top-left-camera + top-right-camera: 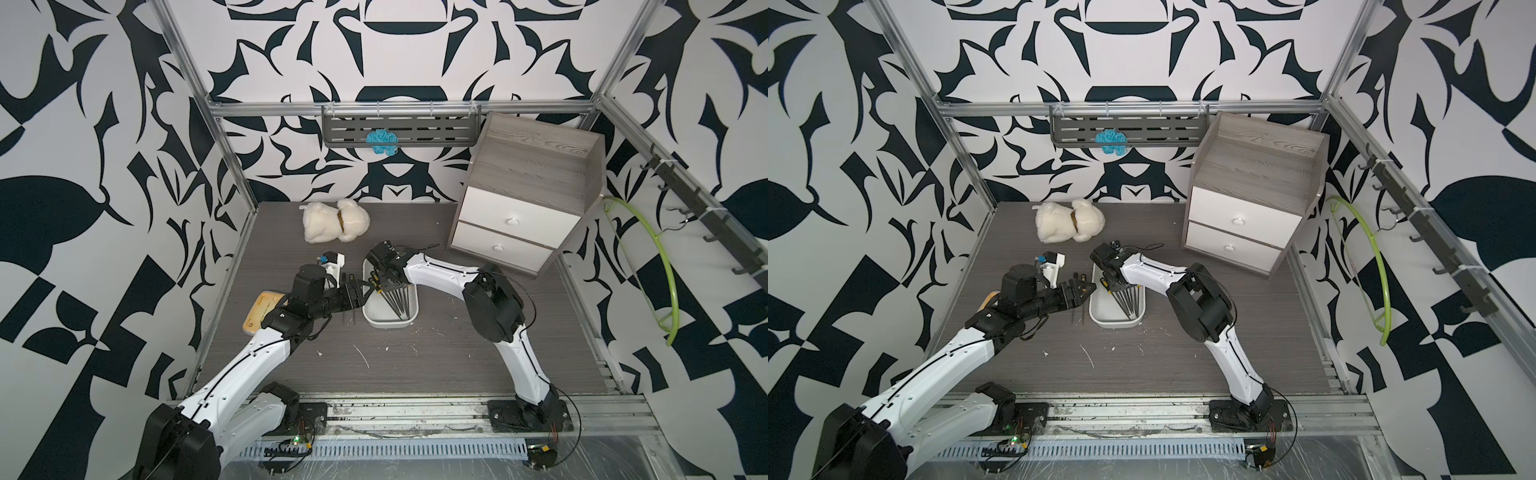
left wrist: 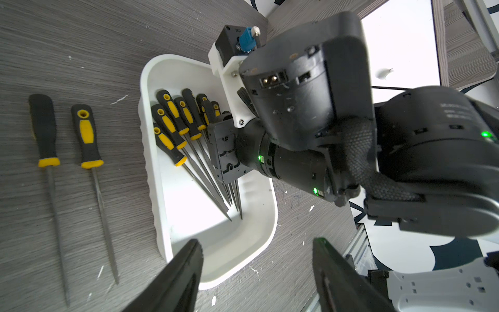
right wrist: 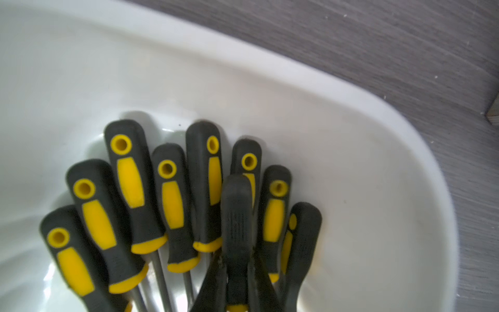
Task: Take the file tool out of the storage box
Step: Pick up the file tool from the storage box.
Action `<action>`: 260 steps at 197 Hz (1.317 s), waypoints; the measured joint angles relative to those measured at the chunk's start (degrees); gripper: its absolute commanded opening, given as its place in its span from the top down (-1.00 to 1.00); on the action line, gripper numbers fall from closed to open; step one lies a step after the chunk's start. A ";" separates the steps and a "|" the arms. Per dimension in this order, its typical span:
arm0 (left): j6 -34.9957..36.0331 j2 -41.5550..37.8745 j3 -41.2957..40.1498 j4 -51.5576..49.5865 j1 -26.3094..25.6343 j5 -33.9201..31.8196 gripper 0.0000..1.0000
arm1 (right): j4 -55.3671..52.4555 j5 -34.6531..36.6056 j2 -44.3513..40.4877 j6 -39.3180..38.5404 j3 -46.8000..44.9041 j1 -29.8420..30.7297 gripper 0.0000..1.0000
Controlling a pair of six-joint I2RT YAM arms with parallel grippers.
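Note:
The white storage box (image 1: pixel 388 325) (image 1: pixel 1115 324) sits mid-table with several black-and-yellow file tools (image 1: pixel 400 301) (image 2: pixel 172 127) fanned inside it. My right gripper (image 1: pixel 379 279) (image 1: pixel 1106 282) reaches down into the box's far end. In the right wrist view the right gripper (image 3: pixel 237 258) is shut on the dark handle of one file tool (image 3: pixel 237 213), which lies over the other handles. My left gripper (image 1: pixel 356 289) (image 2: pixel 256 240) stands open and empty, just left of the box. Two more file tools (image 2: pixel 44 129) (image 2: pixel 87 135) lie on the table beside the box.
A grey cabinet (image 1: pixel 528 199) with two white drawers stands at the back right. A cream plush toy (image 1: pixel 334 220) lies at the back. A yellow pad (image 1: pixel 259 309) is under the left arm. A green hoop (image 1: pixel 660 257) hangs on the right wall.

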 measured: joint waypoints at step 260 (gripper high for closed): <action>-5.35 4.70 -4.68 23.47 -3.82 16.48 -0.01 | 46.27 -25.38 -38.47 9.51 -32.30 2.89 0.95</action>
